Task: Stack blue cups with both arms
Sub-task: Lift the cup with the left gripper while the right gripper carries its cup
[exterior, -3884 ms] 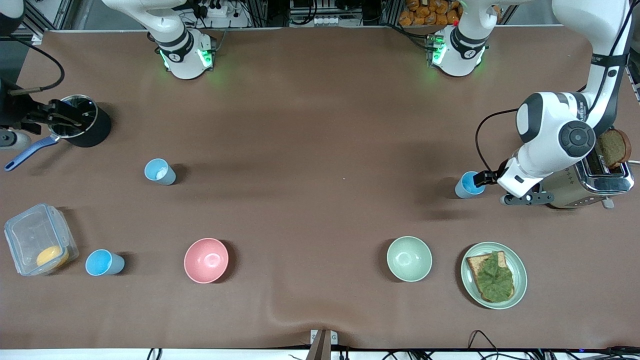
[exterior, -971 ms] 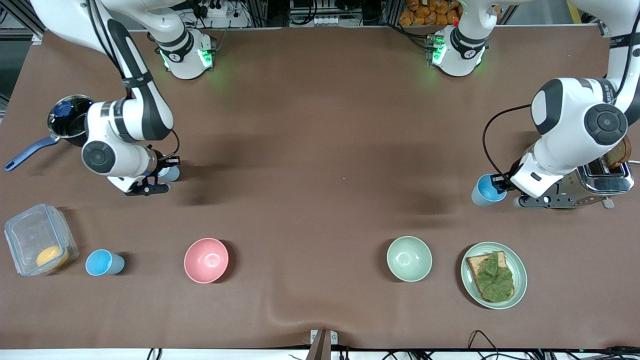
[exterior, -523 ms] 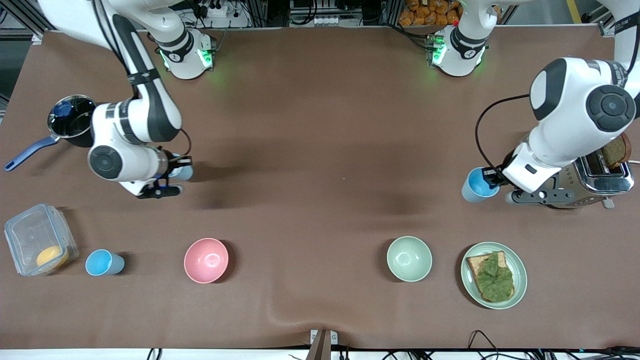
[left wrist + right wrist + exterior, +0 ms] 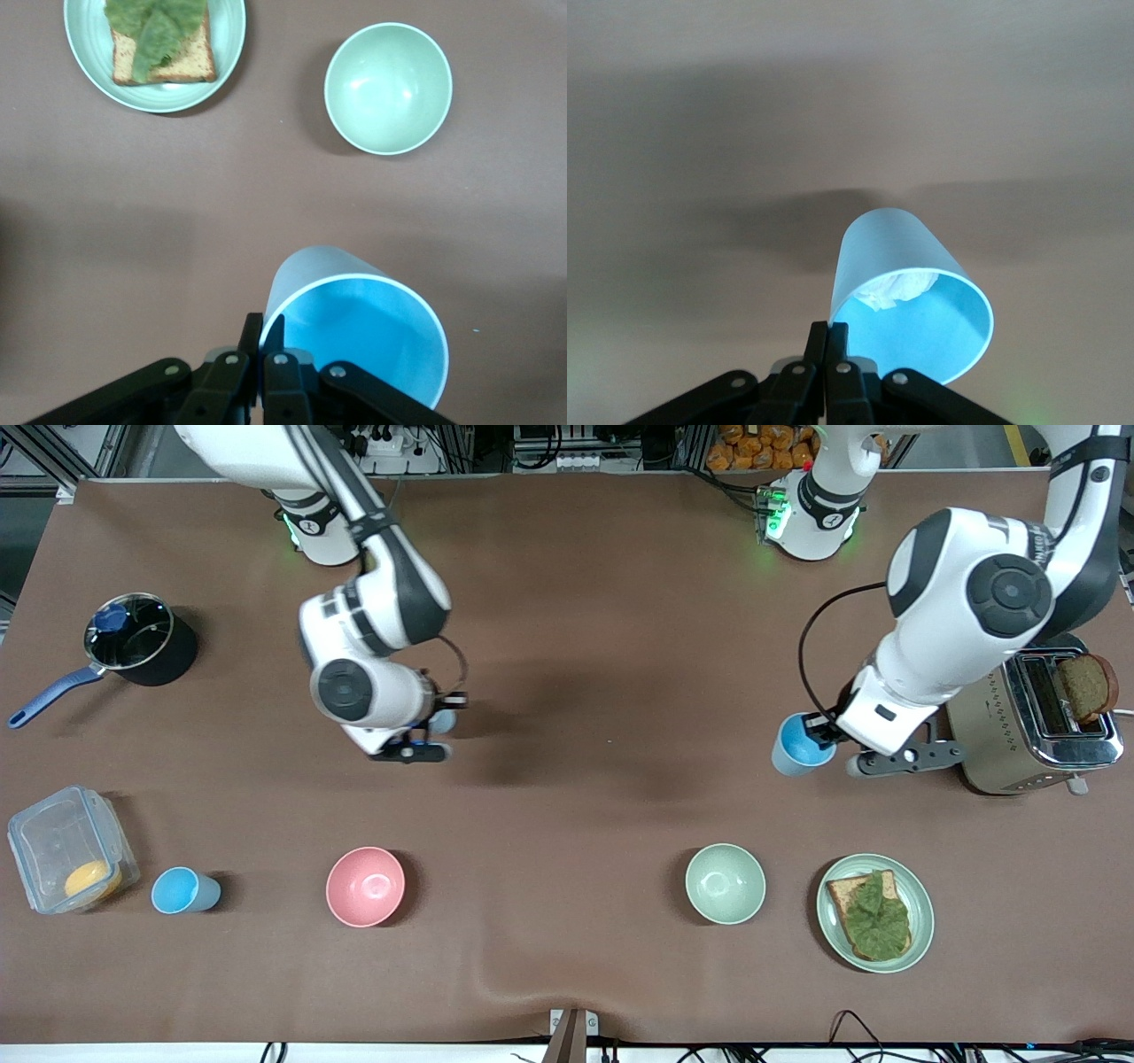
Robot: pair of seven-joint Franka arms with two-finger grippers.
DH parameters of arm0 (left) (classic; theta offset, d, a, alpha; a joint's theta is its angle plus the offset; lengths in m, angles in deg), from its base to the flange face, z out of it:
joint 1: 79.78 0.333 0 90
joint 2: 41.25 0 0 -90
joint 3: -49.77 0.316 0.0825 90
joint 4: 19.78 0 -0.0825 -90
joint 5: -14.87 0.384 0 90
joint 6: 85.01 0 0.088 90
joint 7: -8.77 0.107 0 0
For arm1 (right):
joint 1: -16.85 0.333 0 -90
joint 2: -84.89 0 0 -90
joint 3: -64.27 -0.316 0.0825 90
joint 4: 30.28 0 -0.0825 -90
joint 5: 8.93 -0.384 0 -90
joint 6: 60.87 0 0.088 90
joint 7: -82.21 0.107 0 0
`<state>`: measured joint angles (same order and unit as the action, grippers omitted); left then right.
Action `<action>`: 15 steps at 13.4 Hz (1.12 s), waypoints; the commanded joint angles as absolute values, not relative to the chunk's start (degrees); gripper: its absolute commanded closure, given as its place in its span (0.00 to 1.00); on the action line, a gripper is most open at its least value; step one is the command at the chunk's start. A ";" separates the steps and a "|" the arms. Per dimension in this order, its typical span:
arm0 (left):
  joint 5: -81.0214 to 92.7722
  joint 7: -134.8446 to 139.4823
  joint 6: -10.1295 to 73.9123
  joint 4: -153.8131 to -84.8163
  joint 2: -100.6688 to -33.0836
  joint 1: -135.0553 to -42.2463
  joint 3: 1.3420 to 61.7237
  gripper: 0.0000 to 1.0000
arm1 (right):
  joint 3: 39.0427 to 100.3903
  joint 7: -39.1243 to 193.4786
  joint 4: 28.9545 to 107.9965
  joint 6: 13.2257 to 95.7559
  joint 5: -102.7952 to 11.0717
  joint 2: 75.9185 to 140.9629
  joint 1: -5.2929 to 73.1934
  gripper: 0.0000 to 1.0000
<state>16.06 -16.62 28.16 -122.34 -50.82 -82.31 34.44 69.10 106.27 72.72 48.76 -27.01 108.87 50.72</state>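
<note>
From my station I see the left gripper (image 4: 824,737) holding one small tapered plastic cup (image 4: 800,746) by its rim above the bare table, near the metal toaster (image 4: 1032,722) at the left arm's end. The round ceramic bowl (image 4: 725,883) and the plate of toast with a lettuce leaf (image 4: 874,912) lie nearer the front camera. The right gripper (image 4: 431,731) holds a second tapered cup (image 4: 443,720) over mid-table; a third cup (image 4: 183,891) stands between the lidded plastic box (image 4: 69,849) and another bowl (image 4: 365,886).

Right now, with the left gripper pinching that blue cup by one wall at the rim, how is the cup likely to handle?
The blue cup probably weighs little: it hangs tilted from the left gripper, shut on one thin wall. That thin plastic-looking wall may flex rather than crack. Held at one side only, it could swing or slip. Its round tapered shape suggests it would roll in a curve if dropped.
</note>
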 commanded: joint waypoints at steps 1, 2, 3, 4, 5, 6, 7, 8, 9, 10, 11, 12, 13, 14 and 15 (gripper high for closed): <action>14.78 -19.26 26.70 -120.76 -51.54 -82.41 33.43 1.00 | 69.89 109.53 65.97 47.94 -30.46 114.67 54.02 1.00; 14.78 -20.31 26.70 -120.50 -51.80 -82.41 32.81 1.00 | 69.89 110.94 65.00 48.64 -30.55 115.99 54.38 1.00; 14.78 -21.45 26.70 -119.98 -52.24 -82.50 32.46 1.00 | 69.89 111.38 64.99 50.12 -30.64 116.61 54.82 1.00; 14.69 -23.12 26.70 -119.80 -52.33 -82.50 31.93 1.00 | 69.89 111.74 64.99 50.84 -30.64 116.88 54.99 1.00; 14.78 -25.14 26.70 -119.80 -52.85 -82.50 31.23 1.00 | 69.89 112.35 64.90 51.02 -30.72 117.14 55.34 1.00; 14.78 -26.20 26.70 -119.71 -52.86 -82.50 30.70 1.00 | 69.89 112.44 64.82 51.28 -30.72 117.58 55.78 1.00; 14.78 -26.47 26.70 -119.71 -52.94 -82.59 30.61 1.00 | 69.89 112.44 64.90 51.80 -30.72 117.84 56.31 1.00; 14.69 -26.47 26.79 -119.71 -52.94 -82.85 30.44 1.00 | 69.89 112.44 64.82 52.24 -30.72 118.28 56.66 1.00; 14.95 -26.47 26.70 -119.62 -52.94 -82.94 30.43 1.00 | 69.89 112.44 64.64 52.34 -30.72 118.64 56.75 0.74; 15.22 -26.39 26.70 -118.49 -52.94 -82.94 30.43 1.00 | 69.98 112.27 64.55 52.34 -30.38 118.64 56.84 0.01; 14.96 -26.47 26.70 -117.96 -52.94 -82.94 30.35 1.00 | 69.98 112.35 64.46 51.99 -30.37 118.20 56.76 0.00; 14.87 -26.56 26.70 -117.69 -52.94 -83.03 30.35 1.00 | 69.98 112.18 63.94 51.64 -30.37 117.76 56.41 0.00; 14.87 -26.48 26.61 -117.60 -52.25 -83.03 29.91 1.00 | 70.07 112.18 62.98 50.94 -30.37 117.50 56.14 0.00; 14.78 -26.47 25.22 -117.69 -51.63 -82.42 28.25 1.00 | 70.33 112.18 61.75 48.76 -30.37 117.32 55.79 0.00; 14.78 -26.65 23.03 -117.60 -50.93 -82.33 26.93 1.00 | 70.42 112.18 59.65 45.78 -30.11 117.15 55.18 0.00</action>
<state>15.98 -25.54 26.74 -118.44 -52.27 -82.72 29.30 69.97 111.37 63.24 50.34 -29.59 117.52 55.97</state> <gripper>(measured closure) 0.969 0.366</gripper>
